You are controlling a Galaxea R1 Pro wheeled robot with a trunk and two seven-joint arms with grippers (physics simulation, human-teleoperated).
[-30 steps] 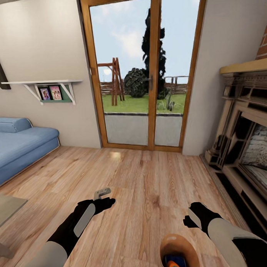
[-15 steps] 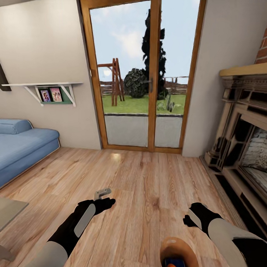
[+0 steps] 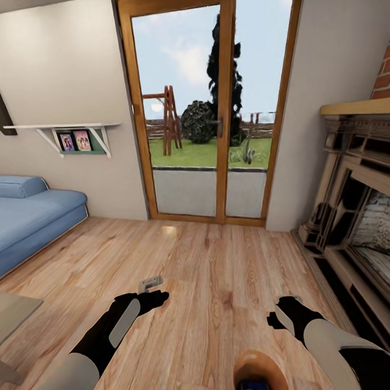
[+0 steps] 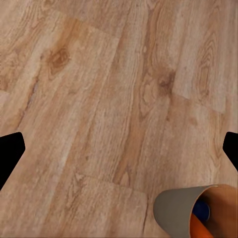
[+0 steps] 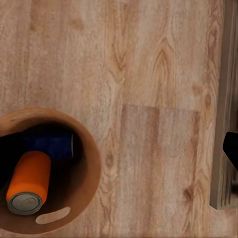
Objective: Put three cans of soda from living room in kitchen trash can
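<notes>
Down on the living room floor: the tash can [image 5: 47,171] sits on the orange-brown planks [image 3: 220,273], low in the head view, glass doors [image 3: 206,104] ahead, blue sofa [image 3: 27,215] off left, brick fireplace [image 3: 358,212] on the right.
Progress: orange can [image 5: 29,182] and blue can [image 5: 49,143] are already lying inside the bucket. Can't spot a reddish one; part of the inside is in shadow, so no idea on that.
Left to do: I'd say confirm or find the third can, then get the bucket to the kitchen.
Left gripper [image 3: 148,285]: spread open, nothing in it; bucket sits back toward the robot and to its right.
Right gripper [image 3: 278,321]: can't tell if it's open; bucket is just beside it on the inner side, not touching.
</notes>
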